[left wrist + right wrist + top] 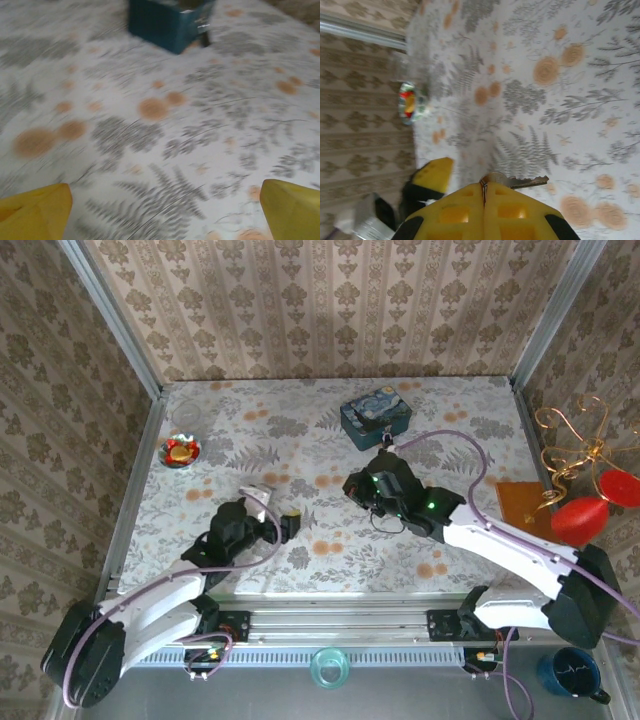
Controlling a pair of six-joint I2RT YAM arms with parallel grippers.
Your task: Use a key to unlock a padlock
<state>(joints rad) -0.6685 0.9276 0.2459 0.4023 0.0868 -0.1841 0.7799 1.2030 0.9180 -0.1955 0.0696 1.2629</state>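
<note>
Key (522, 181) pinched in right tool (484, 189), blade protruding.

The table (460, 420) is being covered by a pale cloth printed with grey ferns and orange blooms, and is being enclosed by beige damask-papered walls (330, 300) and metal posts (110, 312).

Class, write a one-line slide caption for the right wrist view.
Right gripper shut on the key, blade jutting sideways over the floral table, red-and-gold dish near the wall.
</note>
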